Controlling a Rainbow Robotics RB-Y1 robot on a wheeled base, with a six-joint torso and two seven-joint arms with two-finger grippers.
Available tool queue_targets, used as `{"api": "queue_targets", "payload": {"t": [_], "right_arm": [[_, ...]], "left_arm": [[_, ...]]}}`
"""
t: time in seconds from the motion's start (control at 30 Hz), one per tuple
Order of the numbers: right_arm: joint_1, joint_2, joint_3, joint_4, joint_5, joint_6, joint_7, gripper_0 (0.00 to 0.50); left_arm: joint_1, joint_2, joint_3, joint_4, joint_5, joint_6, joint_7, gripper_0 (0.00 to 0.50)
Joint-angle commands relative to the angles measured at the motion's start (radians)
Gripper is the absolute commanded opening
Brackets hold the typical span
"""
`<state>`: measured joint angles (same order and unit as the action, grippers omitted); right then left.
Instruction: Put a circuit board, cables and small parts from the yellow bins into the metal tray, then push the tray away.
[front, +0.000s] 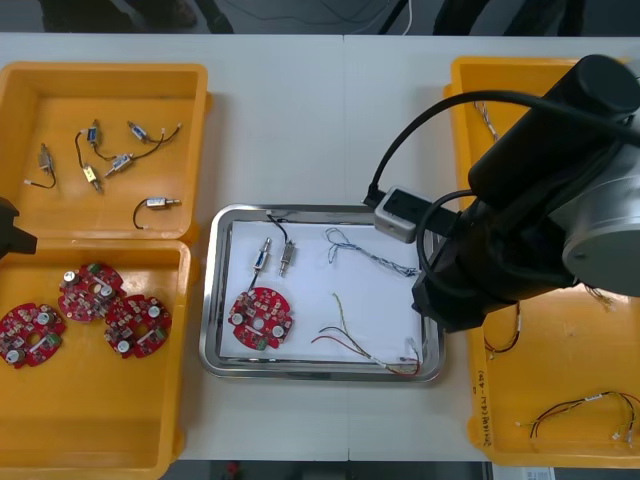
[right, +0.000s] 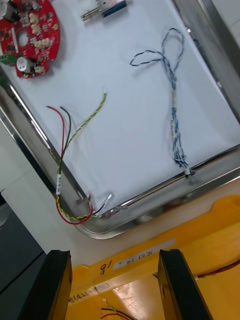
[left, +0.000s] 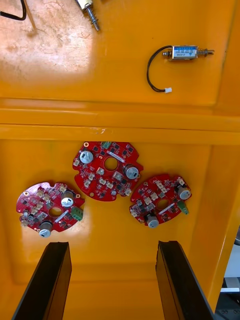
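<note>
Near the metal tray (front: 320, 372), the open right gripper (right: 114, 257) beside its right rim must spare the overhanging red-and-yellow cable (right: 59, 180); left gripper (left: 114, 247) waits open.

I count four round red circuit boards (front: 90, 292): three in the lower yellow bin (front: 100, 420) on my left and one board (front: 261, 318) in the metal tray (front: 320, 211). The tray also holds two small metal parts (front: 265, 256), one twisted blue and white cable (front: 372, 257) and one red and yellow cable (front: 350, 340). Six more small metal parts (front: 120, 163) lie in the upper left bin (front: 100, 80).
</note>
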<state>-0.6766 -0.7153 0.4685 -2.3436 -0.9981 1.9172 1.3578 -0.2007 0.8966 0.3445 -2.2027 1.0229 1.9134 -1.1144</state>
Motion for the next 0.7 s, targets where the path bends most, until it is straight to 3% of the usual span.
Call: {"api": "queue_targets", "payload": {"t": [0.03,0.4,0.7], "right_arm": [[-0.090,0.008,0.133,-0.033,0.007,0.000,-0.022,0.500],[-0.195,0.194,0.323,0.082,0.107,-0.038,-0.016,0.500],[-0.235,0.237,0.452,0.165,0.182,-0.158,0.004,0.500]], "left_arm": [[0.035,0.018,0.045,-0.038,0.008,0.007,-0.105,0.500],[0.044,0.019,0.048,-0.040,0.006,0.007,-0.113,0.500],[0.044,0.019,0.048,-0.040,0.006,0.007,-0.113,0.500]]}}
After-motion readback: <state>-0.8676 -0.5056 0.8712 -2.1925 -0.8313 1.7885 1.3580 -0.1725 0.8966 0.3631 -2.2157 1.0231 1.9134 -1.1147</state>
